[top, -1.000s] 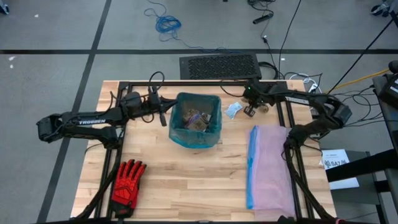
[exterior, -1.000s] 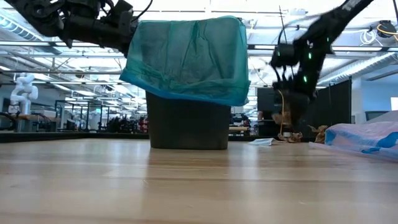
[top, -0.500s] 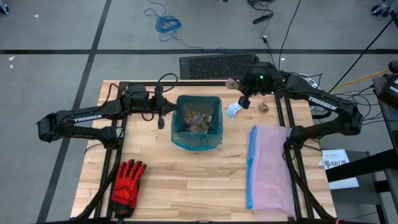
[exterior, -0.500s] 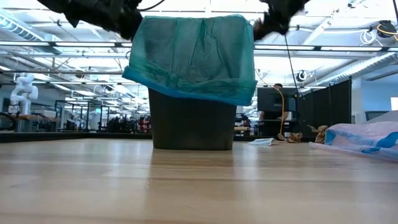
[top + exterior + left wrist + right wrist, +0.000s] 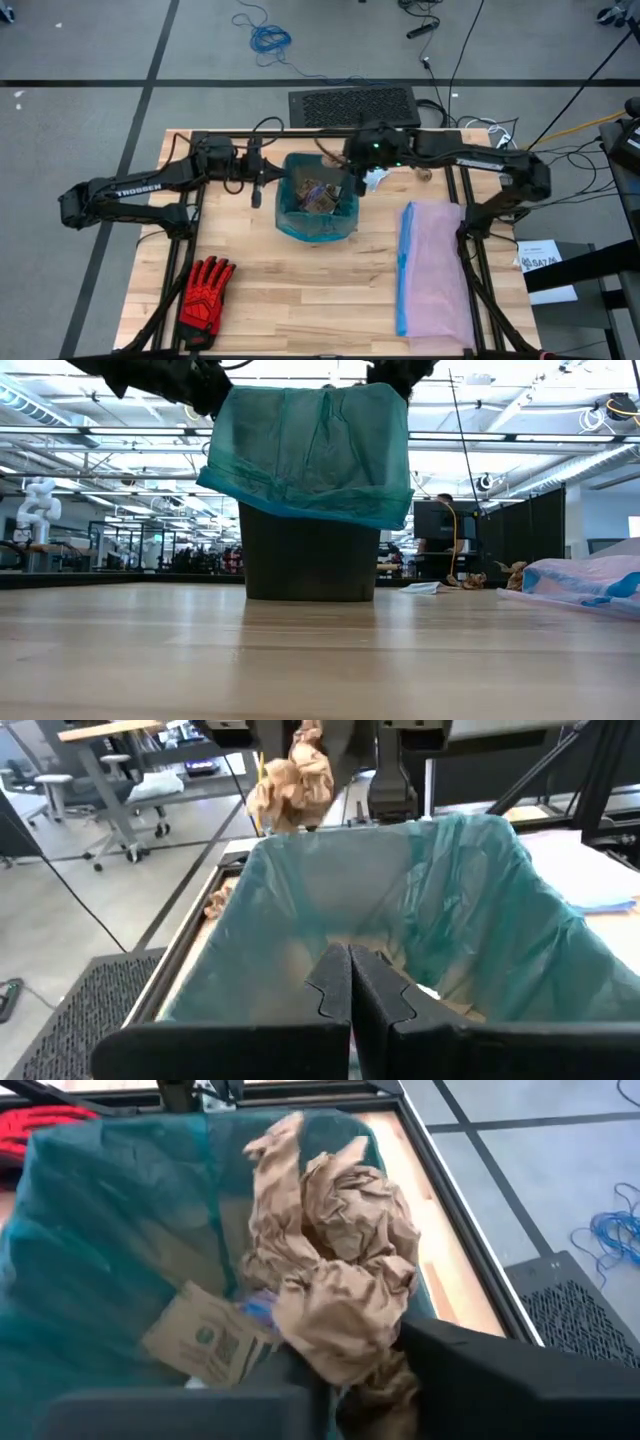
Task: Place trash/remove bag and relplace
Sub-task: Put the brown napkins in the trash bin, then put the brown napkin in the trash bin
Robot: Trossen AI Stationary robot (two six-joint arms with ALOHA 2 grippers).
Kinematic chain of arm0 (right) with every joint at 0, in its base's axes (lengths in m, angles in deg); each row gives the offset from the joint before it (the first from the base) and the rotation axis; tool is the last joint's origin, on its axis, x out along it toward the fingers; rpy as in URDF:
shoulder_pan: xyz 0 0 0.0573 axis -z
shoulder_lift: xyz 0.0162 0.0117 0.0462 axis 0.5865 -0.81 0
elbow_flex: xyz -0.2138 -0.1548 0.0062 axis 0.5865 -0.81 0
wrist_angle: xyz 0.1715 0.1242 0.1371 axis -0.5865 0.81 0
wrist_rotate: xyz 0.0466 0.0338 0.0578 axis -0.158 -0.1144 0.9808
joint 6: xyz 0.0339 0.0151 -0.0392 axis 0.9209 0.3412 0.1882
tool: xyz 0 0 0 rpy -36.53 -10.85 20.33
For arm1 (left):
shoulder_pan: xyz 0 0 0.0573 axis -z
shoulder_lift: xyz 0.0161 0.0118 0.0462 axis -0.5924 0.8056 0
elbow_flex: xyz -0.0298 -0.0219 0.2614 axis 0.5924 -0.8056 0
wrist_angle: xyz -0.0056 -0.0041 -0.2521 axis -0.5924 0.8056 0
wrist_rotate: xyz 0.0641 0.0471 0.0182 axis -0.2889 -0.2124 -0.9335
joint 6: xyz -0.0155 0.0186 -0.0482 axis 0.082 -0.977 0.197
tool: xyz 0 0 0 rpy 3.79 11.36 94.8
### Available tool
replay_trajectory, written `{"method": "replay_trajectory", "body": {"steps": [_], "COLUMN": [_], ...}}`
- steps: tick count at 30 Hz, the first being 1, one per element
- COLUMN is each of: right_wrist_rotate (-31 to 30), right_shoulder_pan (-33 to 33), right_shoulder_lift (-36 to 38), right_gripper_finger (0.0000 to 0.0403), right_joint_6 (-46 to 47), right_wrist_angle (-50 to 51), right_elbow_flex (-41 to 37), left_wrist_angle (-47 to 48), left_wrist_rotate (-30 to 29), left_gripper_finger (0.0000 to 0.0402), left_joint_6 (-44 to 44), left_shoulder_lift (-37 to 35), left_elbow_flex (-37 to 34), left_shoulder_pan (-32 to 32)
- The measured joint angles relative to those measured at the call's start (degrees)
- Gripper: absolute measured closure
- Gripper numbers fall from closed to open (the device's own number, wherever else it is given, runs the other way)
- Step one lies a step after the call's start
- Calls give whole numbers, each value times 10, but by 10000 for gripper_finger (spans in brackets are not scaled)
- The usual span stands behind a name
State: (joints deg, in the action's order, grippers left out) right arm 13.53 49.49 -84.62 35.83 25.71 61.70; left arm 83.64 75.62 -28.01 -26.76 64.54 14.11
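Observation:
A dark bin lined with the teal-green bag point(image 5: 318, 200) stands mid-table, with trash inside it. My right gripper point(image 5: 350, 1395) hovers over the bin's far right rim point(image 5: 352, 172), slightly open around a crumpled tan-brown paper lump point(image 5: 335, 1270). My left gripper point(image 5: 350, 988) is shut and sits level at the bin's left rim point(image 5: 280, 190). A pale blue scrap point(image 5: 375, 179) and another brown lump point(image 5: 425, 172) lie on the table to the right of the bin. My right gripper has the brown paper lump by its lower part point(image 5: 345, 1355) between its two fingers. The lump is lifted clear and hangs over the open bag point(image 5: 110, 1230). My left gripper's shut fingers are at the bag's left rim point(image 5: 250, 870); whether they touch it I cannot tell.
A red-and-black glove point(image 5: 205, 292) lies near the table's left front corner. A pale lilac bag with a blue rim point(image 5: 435, 268) is spread along the right side. A printed cardboard piece point(image 5: 205, 1342) lies in the bin. Bare wood lies in front of the bin.
My right gripper has risen from the table by the brown lumps on the far right, carrying one lump, and swung toward the table's left until it is over the bin's rim. One brown lump has stayed on the table.

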Motion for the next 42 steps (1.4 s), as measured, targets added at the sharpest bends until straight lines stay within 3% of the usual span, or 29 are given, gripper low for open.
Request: {"method": "replay_trajectory", "body": {"steps": [7,12,15,20,26,33,42], "right_wrist_rotate": [1,1,-16,-98,-103,-79,-57], "right_shoulder_pan": [0,1,8,42,112,244,402], "right_shoulder_lift": [-19,-16,-15,-15,-14,-13,-14], "right_gripper_finger": [185,139,135,139,139,139,140], "right_joint_6": [-15,-18,-19,-24,-26,-63,-88], "right_wrist_angle": [2,53,105,231,275,265,103], "right_elbow_flex": [48,74,77,76,76,19,-144], "left_wrist_angle": [83,133,166,232,319,361,374], "left_wrist_rotate": [-38,-50,-50,-63,-89,-90,-90], "left_gripper_finger": [402,402,402,402,402,402,402], "left_joint_6": [-30,-35,-46,-54,-74,-74,-60], "left_shoulder_lift": [0,0,0,1,0,0,0], "left_elbow_flex": [41,44,45,59,128,174,175], "left_shoulder_pan": [1,1,1,1,3,18,45]}}
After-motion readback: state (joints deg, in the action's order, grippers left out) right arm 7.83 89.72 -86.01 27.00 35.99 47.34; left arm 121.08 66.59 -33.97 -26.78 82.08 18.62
